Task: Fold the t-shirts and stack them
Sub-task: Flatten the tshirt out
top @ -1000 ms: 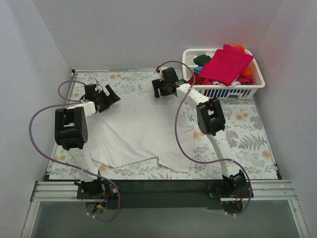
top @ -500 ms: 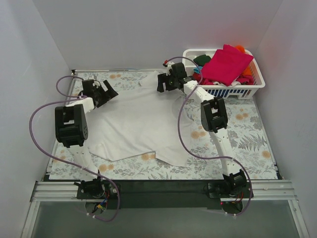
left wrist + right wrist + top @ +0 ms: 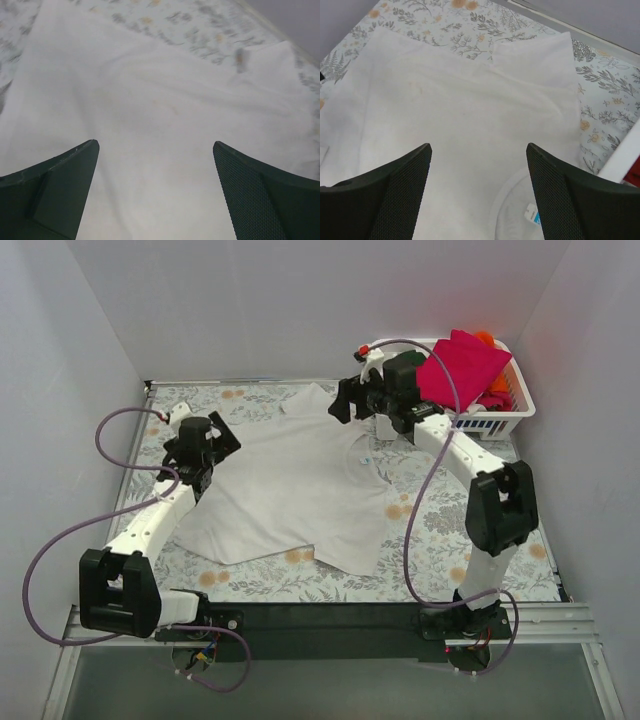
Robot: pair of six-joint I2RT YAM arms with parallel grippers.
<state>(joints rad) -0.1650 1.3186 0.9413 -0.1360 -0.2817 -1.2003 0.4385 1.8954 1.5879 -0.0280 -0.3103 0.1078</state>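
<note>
White t-shirt (image 3: 290,480) lies spread flat — hem lightly rumpled

No writing can be read.

The only label in sight is a small neck tag (image 3: 532,213) inside the collar of the white t-shirt (image 3: 470,115), at the lower right of the right wrist view. It carries a blue mark, too small and blurred to read. The top view shows it only as a pale speck.
</note>
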